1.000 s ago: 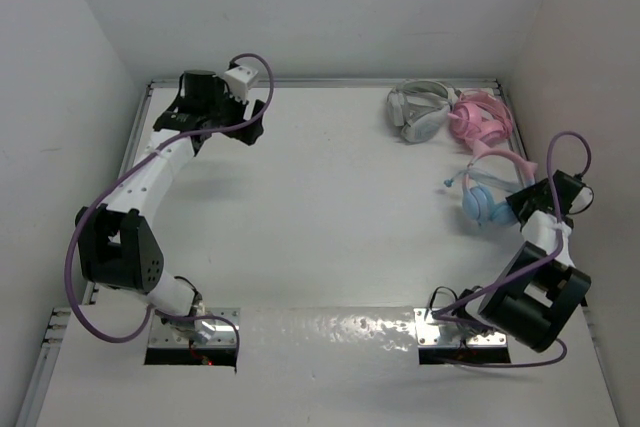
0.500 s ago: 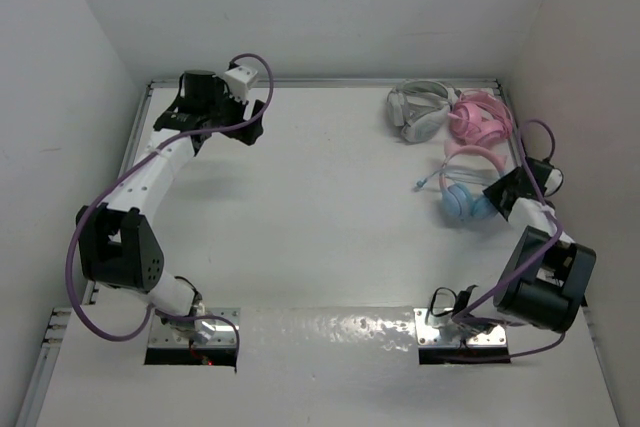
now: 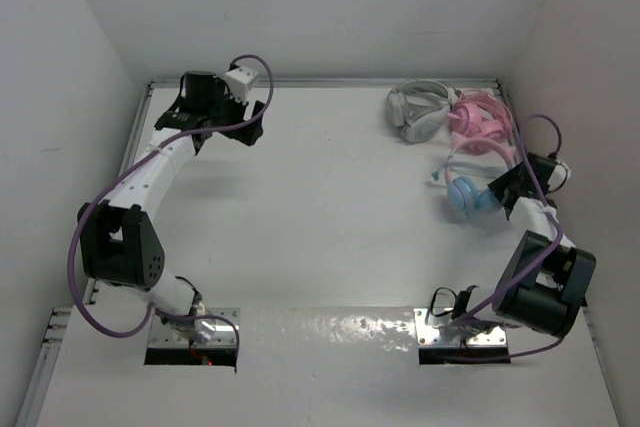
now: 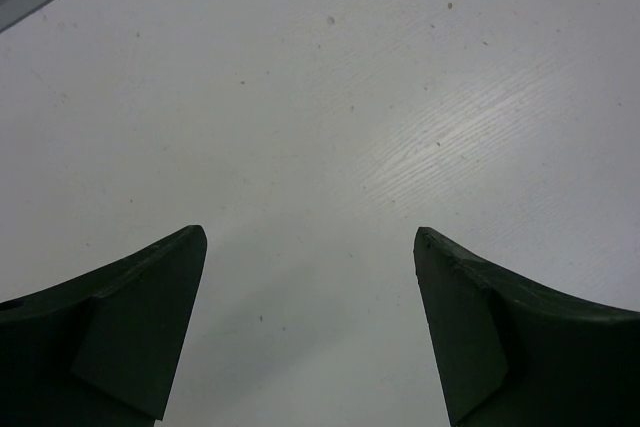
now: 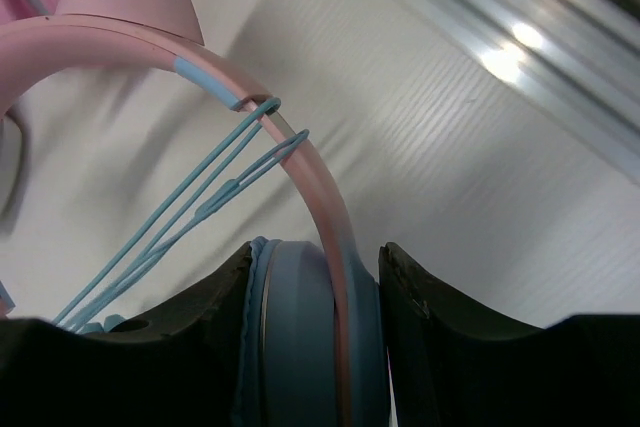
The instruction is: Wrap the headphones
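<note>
Clamping the headphones point(image 3: 468, 197) in the right gripper point(image 5: 315, 257), fingers closing on the spot where the pink headband point(image 5: 318, 182) is meeting one blue ear cup point(image 5: 298, 337). Sitting near the right edge of the table point(image 3: 330, 207), just in front of an all-pink pair point(image 3: 482, 119) and a grey-white pair point(image 3: 420, 112) at the far right corner. Not showing, in either view, whether resting on the top or hanging just clear of it.

Appearing to be late in the winding. Seeing the thin blue cable point(image 5: 207, 211) running up from the ear cup in several strands and looping over the headband in two places. Leaving a loose end point(image 3: 436, 176) poking out to the left of the ear cups, so probably needing that end tucked before letting go. Calling next for a steady grip, so as not to let the loops slide along the band. Calling too for staying off the pink pair just behind.

Showing the loops and the grip only in the right wrist view; from overhead, shrinking the cable to a faint line and hiding the fingers under the arm. Giving in return, from overhead, the placing among the other pairs and the loose end, the latter not visible from the wrist.

Finding the left gripper point(image 4: 310, 237) well apart at the far left corner, fingers spread wide and grasping nothing, with only bare table showing in its own wrist view
</note>
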